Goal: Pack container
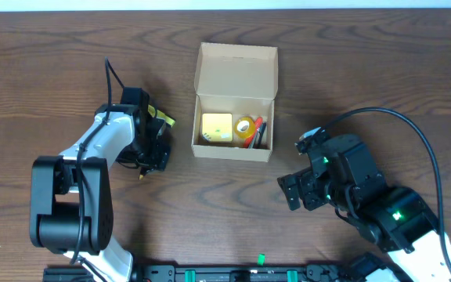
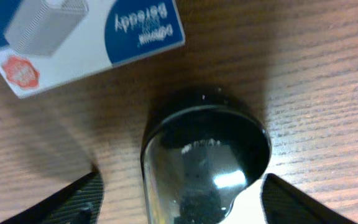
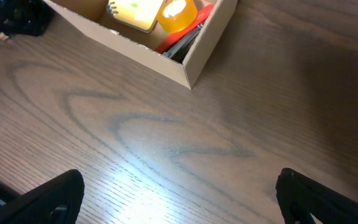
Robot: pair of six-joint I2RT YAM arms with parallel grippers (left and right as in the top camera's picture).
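The container (image 1: pixel 235 125) sits near the middle of the table (image 1: pixel 351 63) between my two arms. Its hinged flap stands open at the far side and its mouth faces up. Inside it I can see a yellow block (image 1: pixel 217 128) on the left, a yellowish tape roll (image 1: pixel 246 127) just beside it, and red and dark pens (image 1: pixel 260 133) leaning along the right wall. My left gripper (image 1: pixel 151 149) is down at the table to the left of the box, apart from it. Through its wrist camera the fingers (image 2: pixel 73 202) stand spread on either side of a glossy black rounded object (image 2: pixel 207 155) that rests on the wood. There is bare table between the object and one finger, but the other finger is so near the object's edge that I cannot tell if they touch. Just beyond that object lies a blue-and-white printed pack (image 2: pixel 86 37), flat on the table and skewed. My right gripper (image 1: pixel 296 192) hangs to the right of the box and nearer my base, well clear of it. Its fingers (image 3: pixel 42 199) are spread wide with only wood grain between them, and the near corner of the container shows at the top of that wrist view.
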